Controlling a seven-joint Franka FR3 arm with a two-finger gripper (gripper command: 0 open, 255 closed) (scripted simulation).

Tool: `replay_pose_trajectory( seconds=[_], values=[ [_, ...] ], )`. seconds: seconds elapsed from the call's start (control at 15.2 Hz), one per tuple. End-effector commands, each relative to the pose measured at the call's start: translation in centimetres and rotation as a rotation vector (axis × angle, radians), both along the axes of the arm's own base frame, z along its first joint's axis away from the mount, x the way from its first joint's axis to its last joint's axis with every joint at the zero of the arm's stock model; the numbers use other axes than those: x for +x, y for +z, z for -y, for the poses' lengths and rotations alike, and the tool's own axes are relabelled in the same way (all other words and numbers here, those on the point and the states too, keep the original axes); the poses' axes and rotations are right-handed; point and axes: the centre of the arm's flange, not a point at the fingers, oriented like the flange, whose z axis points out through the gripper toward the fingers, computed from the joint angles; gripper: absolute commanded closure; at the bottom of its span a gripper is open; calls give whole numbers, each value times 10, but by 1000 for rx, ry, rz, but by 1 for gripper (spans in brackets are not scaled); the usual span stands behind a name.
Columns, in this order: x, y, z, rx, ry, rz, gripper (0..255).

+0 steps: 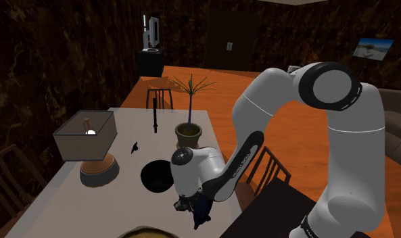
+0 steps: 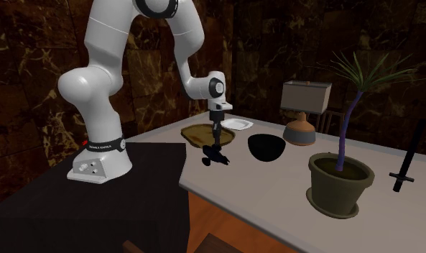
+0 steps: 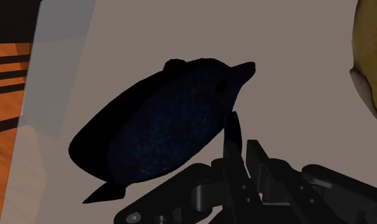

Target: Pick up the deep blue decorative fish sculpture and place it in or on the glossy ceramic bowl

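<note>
Both fingers point(image 3: 233, 141) clenched around dark blue fish point(image 3: 161, 124) near bench point(image 3: 295, 76) edge; black bowl point(image 2: 267, 148) near fish, potted plant point(image 2: 337, 185) well apart.

On the table point(image 1: 53, 203) I work over stands a potted plant point(image 1: 188, 134). A lamp point(image 1: 86, 138) sits well apart from it; a black sword point(image 1: 155, 115) stands upright near it.

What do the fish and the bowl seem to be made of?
The fish looks dark blue, finely speckled and matt, perhaps painted ceramic or stone. The bowl is plain black and smooth, with hardly any shine; its material stays open.
</note>
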Motion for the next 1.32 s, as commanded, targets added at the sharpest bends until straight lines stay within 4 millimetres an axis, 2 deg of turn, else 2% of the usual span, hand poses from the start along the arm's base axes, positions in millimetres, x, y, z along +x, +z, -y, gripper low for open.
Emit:
replay_pose_trajectory(
  seconds=[0.0, 1.25],
  values=[
    [0, 9, 0, 0, 0, 0, 255],
    [0, 110, 0, 0, 0, 0, 255]
  ],
)
